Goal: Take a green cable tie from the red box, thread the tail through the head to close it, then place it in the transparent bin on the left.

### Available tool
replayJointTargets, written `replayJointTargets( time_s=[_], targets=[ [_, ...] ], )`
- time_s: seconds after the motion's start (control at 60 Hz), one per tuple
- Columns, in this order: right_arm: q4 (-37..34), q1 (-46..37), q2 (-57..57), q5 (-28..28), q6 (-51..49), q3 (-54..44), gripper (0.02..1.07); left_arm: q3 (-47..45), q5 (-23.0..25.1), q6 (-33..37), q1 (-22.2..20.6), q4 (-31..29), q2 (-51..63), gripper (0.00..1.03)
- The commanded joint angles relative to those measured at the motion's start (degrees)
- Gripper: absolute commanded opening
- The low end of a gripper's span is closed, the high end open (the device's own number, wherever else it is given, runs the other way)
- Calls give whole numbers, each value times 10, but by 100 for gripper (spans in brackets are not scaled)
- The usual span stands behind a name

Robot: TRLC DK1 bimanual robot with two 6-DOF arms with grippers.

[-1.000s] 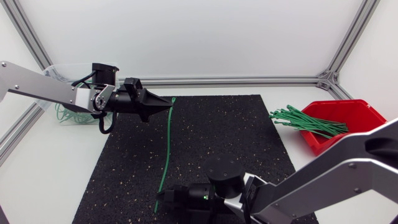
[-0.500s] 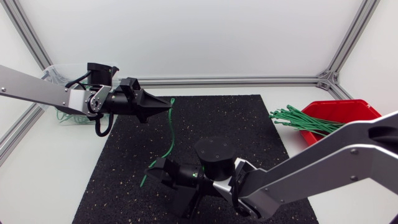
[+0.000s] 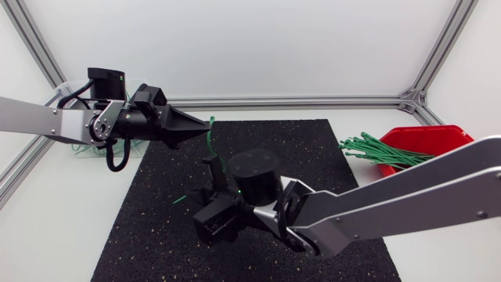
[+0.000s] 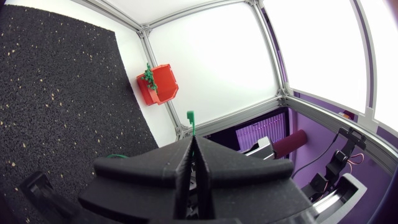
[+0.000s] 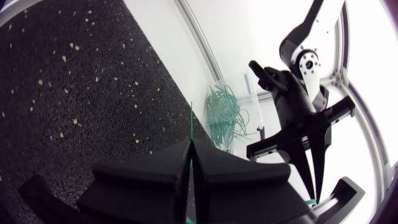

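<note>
Once straight, cable tie (image 3: 210, 133) now bowed

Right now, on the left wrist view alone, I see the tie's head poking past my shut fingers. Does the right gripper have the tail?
Observer: Yes. The right gripper is shut on the tie; its thin tail pokes out ahead of it.
Operator: Is it at the head yet?
Observer: No. In the head view a green end lies over the mat, apart from the left gripper.
Operator: And the bin?
Observer: The bin is behind the right arm, with green ties in it.
</note>
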Motion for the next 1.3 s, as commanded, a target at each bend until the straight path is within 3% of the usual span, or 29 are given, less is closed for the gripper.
replayJointTargets(
  time_s=[0.0,0.2,0.467,0.617,0.833,1.133,1.283],
  targets=[
    [-32,1,-34,5,83,17,8,-19,0,7,3,4,-19,3],
    [-201,-14,-105,-14,244,41,8,-32,-26,8,-7,3,-56,3],
    [-527,-64,-187,-166,435,136,8,-38,-67,5,-58,-20,-114,3],
    [-655,-94,-207,-248,493,184,8,-47,-96,5,-82,-32,-148,3],
    [-771,-106,-266,-309,525,214,8,-57,-141,5,-122,-50,-195,3],
    [-862,-129,-324,-327,686,237,8,-72,-173,1,-145,-53,-225,3],
    [-861,-117,-342,-333,776,230,8,-77,-180,3,-149,-48,-225,3]
  ],
)
